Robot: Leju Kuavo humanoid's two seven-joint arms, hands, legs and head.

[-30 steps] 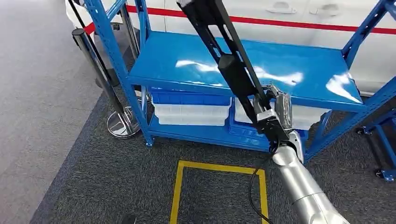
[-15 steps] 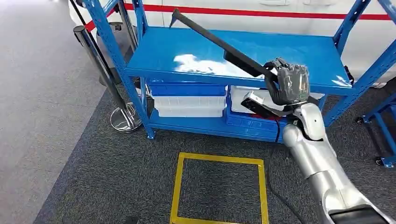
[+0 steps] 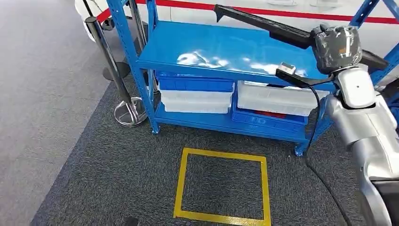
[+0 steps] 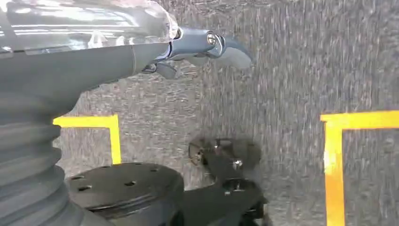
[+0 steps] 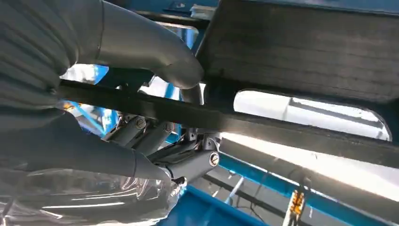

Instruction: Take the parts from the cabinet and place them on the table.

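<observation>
1. Right hand point(image 3: 337, 47) wrapped around long black slotted metal part point(image 3: 263, 23), raised above blue metal shelving cabinet point(image 3: 226, 47).
2. Left hand point(image 4: 197, 47) hanging over grey carpet point(image 3: 117, 165), fingers apart, holding nothing.

Part point(image 3: 263, 22): long, black; rear end sticking out past right robot hand point(image 3: 336, 47), kind untellable. Rack point(image 3: 226, 47): posts cut by top edge. Bins point(image 3: 275, 99): contents mostly hidden under shelf. Left robot hand point(image 4: 197, 44): fingers blurred, pose unclear; carpet point(image 4: 291, 66) motion-smeared.
</observation>
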